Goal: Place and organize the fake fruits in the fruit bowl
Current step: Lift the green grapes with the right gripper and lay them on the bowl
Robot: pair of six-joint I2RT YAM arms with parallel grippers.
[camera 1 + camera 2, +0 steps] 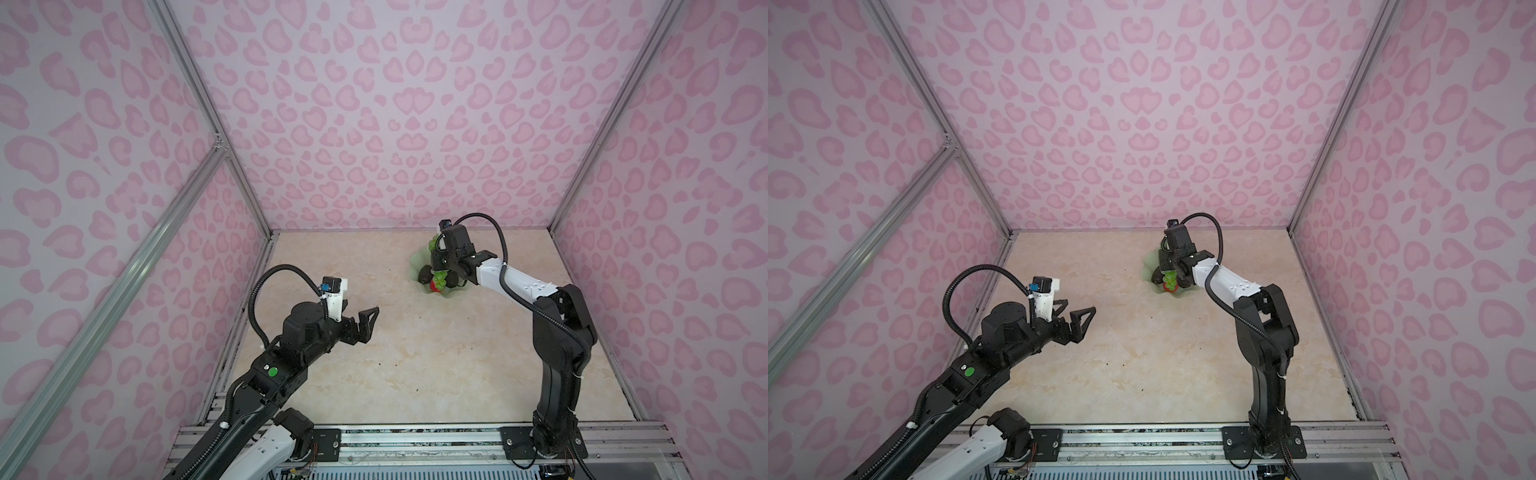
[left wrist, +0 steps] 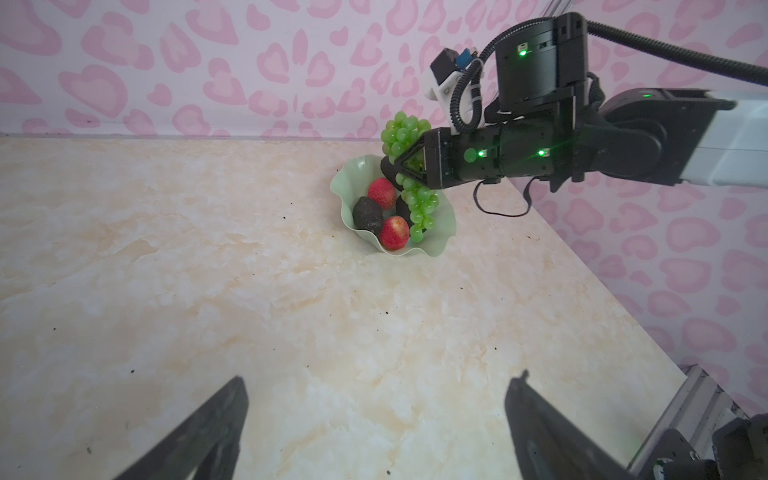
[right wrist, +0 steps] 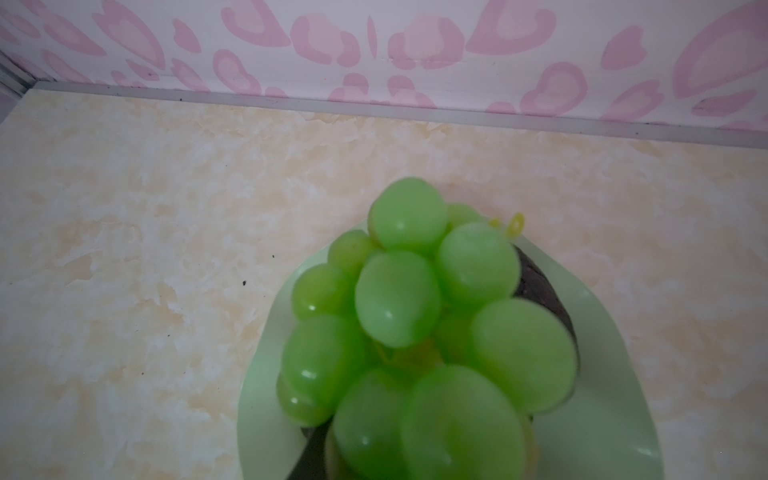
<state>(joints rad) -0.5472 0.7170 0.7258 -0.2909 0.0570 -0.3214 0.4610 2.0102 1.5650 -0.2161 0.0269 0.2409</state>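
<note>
Grape bunch [image 2: 420, 205], long, translucent green plastic, hangs upright in right pincer [image 2: 398, 166], clamped at mid-length.
Pale mint-green scalloped bowl [image 2: 437, 245] directly beneath; left pincer [image 1: 369, 321] wide open, empty, well apart.

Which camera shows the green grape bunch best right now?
The left wrist view: the translucent green grape bunch shows nearly whole, clamped midway by the right gripper, its lower end over the pale mint scalloped bowl. The right wrist view shows only a blurred part; in both top views the arm hides most of it.
</note>
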